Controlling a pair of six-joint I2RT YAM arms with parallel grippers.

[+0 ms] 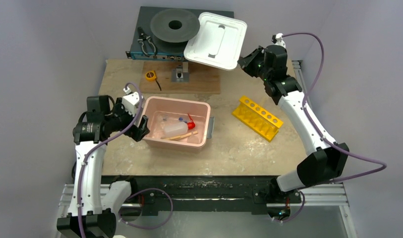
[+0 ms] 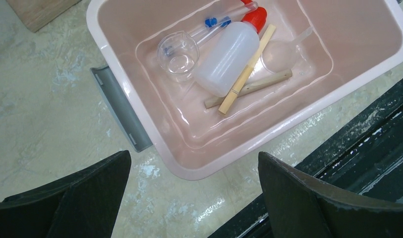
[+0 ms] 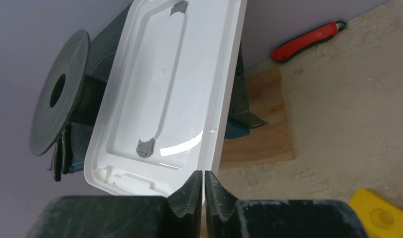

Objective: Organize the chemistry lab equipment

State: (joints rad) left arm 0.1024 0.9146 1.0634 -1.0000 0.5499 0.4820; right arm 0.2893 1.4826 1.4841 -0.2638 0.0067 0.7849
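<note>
A pink bin (image 1: pixel 175 100) holds the white squeeze bottle with red spout (image 2: pixel 229 59), blue-capped tubes (image 2: pixel 216 22), two wooden sticks (image 2: pixel 246 74), a tiny glass (image 2: pixel 178 52) and a clear round dish (image 2: pixel 279 54). My left gripper (image 1: pixel 140 128) is open and empty at the bin's left end; in the left wrist view it (image 2: pixel 193 156) hangs over the bin's corner. The yellow holed rack (image 1: pixel 257 117) lies empty on the table to the right. My right gripper (image 1: pixel 244 62) is shut on the edge of the white lid (image 3: pixel 164 94), held tilted in the air at the back.
A wooden board (image 1: pixel 204 82) with a small yellow tape measure (image 1: pixel 150 75) lies behind the bin. A dark box with a black disc (image 1: pixel 174 25) and black pliers (image 1: pixel 147 43) stands at the back. A red-handled tool (image 3: pixel 308 39) lies by the wall.
</note>
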